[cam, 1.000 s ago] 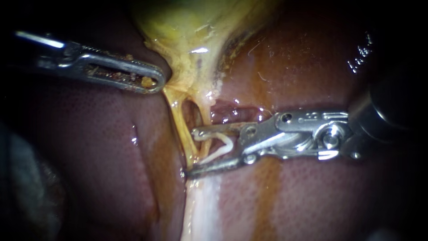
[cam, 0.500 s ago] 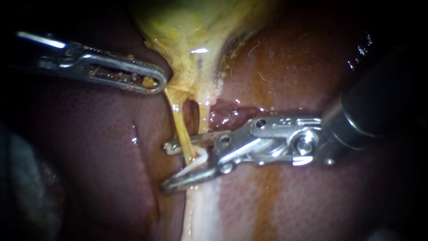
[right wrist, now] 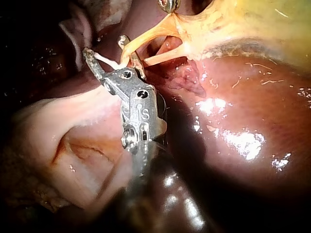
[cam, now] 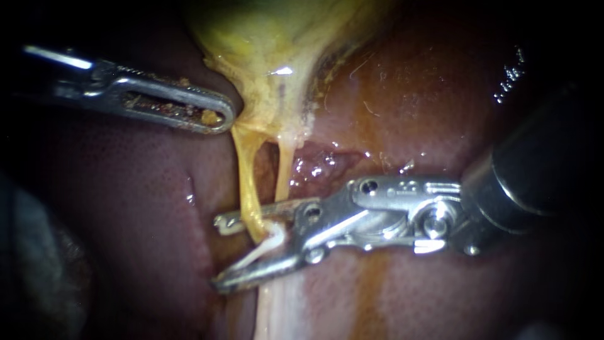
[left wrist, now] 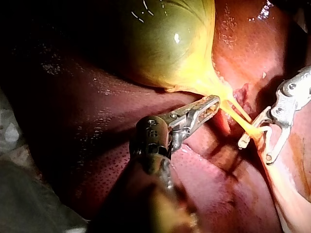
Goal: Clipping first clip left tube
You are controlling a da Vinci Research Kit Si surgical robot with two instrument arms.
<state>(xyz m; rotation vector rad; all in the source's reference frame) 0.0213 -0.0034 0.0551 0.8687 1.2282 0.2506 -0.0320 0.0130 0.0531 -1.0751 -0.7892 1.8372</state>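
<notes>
In the endoscope view, your right instrument's (cam: 217, 254) claw stands spread, carrying the white plastic clip (cam: 267, 242) astride the left yellow tube (cam: 247, 182). Left wrist: your left instrument's (left wrist: 210, 103) claw clenches the yellow-green gallbladder's (left wrist: 170, 43) neck. Right wrist: closing askew could snag the paler neighbouring tube (right wrist: 165, 57).

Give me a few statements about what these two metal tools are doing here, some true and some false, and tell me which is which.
1. The right instrument holds a white clip in its jaws. True.
2. The left tube runs between those jaws. True.
3. The right tube already wears a clip. False: it is bare.
4. The left instrument grips the liver. False: its jaws are shut on the edge of the gallbladder.
</notes>
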